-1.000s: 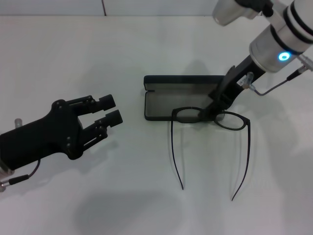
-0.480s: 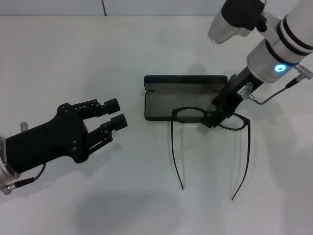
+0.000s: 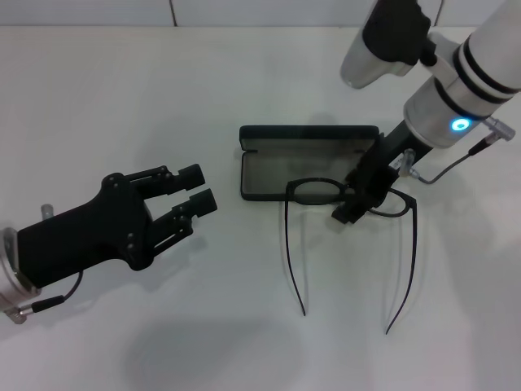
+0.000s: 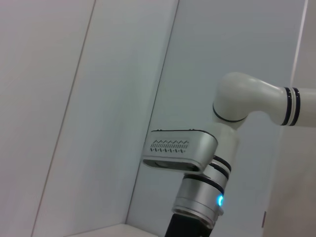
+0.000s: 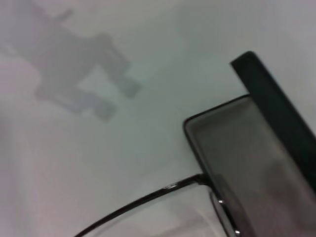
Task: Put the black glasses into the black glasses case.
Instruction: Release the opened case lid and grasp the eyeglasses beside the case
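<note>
The black glasses lie open on the white table, lenses against the front edge of the black glasses case, temple arms pointing toward me. The case is open, its grey lining showing and its lid upright at the back. My right gripper is over the bridge of the glasses, between the lenses, and hides part of the right lens. My left gripper is open and empty, left of the case. The right wrist view shows a corner of the case and a thin piece of the glasses frame.
The white table reaches back to a pale wall. The left wrist view shows only my right arm against the wall. A thin cable loops off the right wrist.
My right gripper has moved lower over the glasses' bridge. My left gripper has edged right toward the case. The glasses have not moved.
</note>
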